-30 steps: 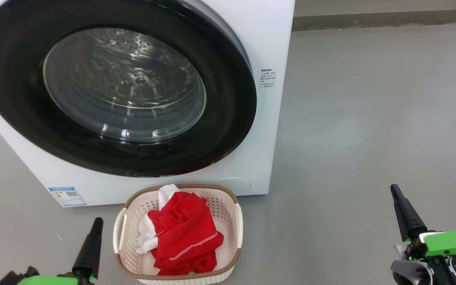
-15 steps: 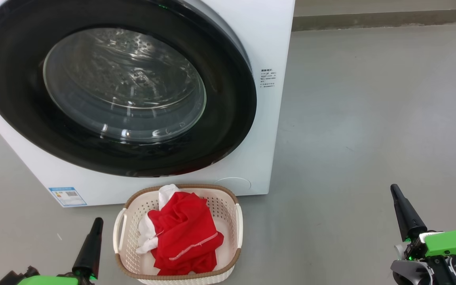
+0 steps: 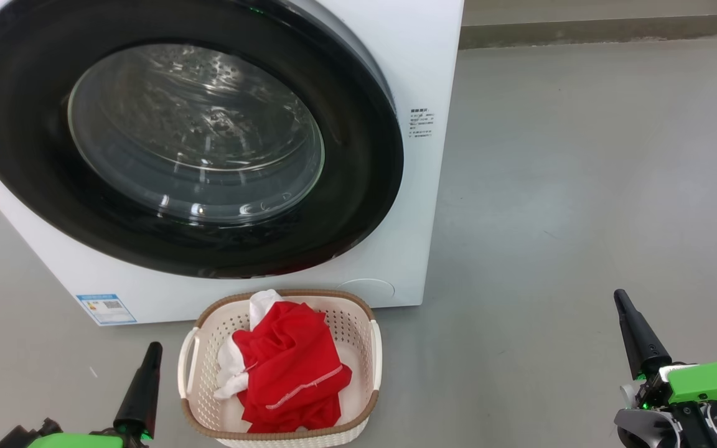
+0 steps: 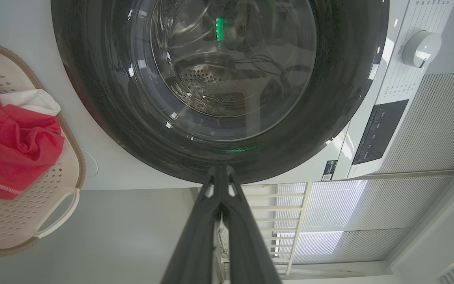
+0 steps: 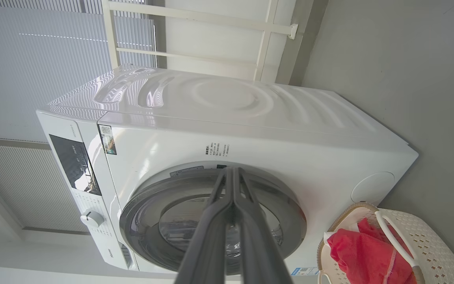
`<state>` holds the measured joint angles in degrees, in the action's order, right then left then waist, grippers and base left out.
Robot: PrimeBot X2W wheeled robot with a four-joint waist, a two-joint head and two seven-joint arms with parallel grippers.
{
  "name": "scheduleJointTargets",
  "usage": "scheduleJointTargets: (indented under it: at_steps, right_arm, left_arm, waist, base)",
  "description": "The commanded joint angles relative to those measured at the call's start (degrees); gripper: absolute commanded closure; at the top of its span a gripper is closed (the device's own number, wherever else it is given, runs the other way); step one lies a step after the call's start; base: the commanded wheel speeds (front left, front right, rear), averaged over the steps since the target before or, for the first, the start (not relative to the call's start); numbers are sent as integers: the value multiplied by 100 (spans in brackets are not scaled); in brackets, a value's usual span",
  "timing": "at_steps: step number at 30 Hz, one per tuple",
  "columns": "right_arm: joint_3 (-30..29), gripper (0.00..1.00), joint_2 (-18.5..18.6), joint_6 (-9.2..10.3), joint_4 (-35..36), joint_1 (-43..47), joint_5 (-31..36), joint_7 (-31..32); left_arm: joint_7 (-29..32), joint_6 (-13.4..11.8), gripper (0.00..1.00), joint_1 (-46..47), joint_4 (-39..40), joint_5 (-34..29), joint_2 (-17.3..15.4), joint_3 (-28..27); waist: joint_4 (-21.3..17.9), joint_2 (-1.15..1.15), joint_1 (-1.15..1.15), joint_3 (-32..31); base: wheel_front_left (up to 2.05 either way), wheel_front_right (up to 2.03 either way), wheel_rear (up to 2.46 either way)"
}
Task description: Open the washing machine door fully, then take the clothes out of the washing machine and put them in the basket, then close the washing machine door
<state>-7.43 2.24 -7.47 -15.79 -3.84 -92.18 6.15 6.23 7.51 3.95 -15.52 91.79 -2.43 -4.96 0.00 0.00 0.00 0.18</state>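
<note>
The washing machine door (image 3: 190,137) was seen seated flat against the front of the washing machine (image 3: 421,74), with no gap made out around its black rim. Through the glass, nothing red could be made out in the drum (image 4: 207,79). The clothes (image 3: 290,367) were found heaped in the basket (image 3: 351,323), which was set on the floor (image 3: 551,186) just before the machine's lower front edge, below the door.

The left gripper (image 3: 155,350) was held low beside the basket's left side, apart from it, its two fingers pressed together on nothing. The right gripper (image 3: 620,297) was parked well off to the right over bare floor, likewise closed and empty.

From this the unloading was judged finished, and the last step, the closing of the door, done or all but done. Little was judged to be called for next: a check that the door had caught and, failing that, a firm push with closed fingertips on the black rim.
</note>
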Motion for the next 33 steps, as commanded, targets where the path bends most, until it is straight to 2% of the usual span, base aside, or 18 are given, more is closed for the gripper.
scheduleJointTargets:
  at_steps: [1,33]
  right_arm:
    - [91,100,64,-2,177,-234,2,34]
    - [91,100,64,-2,177,-234,1,34]
  left_arm:
    - [25,-2,100,224,149,38,-44,-156]
    - [25,-2,100,224,149,39,-44,-155]
  waist:
    - [0,0,0,0]
    - [0,0,0,0]
  base:
    - [0,0,0]
    - [0,0,0]
